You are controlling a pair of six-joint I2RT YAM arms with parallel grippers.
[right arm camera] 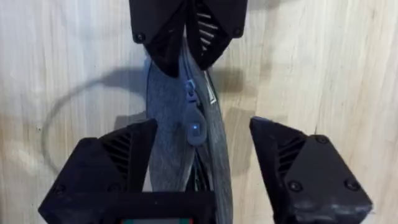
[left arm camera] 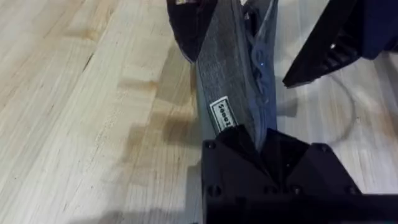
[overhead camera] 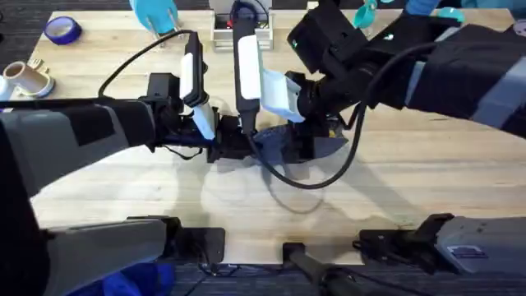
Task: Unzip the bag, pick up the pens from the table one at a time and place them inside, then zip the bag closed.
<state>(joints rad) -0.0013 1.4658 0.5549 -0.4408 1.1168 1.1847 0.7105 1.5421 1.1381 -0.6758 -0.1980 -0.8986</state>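
The grey-blue bag (overhead camera: 283, 146) lies mid-table on the table (overhead camera: 427, 177), standing on edge with its zipper up. My left gripper (left arm camera: 258, 140) is shut on one end of the bag (left arm camera: 227, 74), beside a small white label. In the right wrist view that same left gripper (right arm camera: 186, 43) pinches the bag's far end. My right gripper (right arm camera: 205, 165) is open and straddles the bag (right arm camera: 168, 124), with its fingers either side of the zipper pull (right arm camera: 194, 127). From overhead, the left gripper (overhead camera: 223, 148) and right gripper (overhead camera: 308, 138) meet at the bag. The pens are out of view.
A blue tape roll (overhead camera: 62, 30) and a pale roll (overhead camera: 29, 78) sit at the far left. A small box (overhead camera: 238, 29) stands at the back centre. Teal objects (overhead camera: 156, 15) show at the far edge. A black cable (overhead camera: 312, 182) loops in front of the bag.
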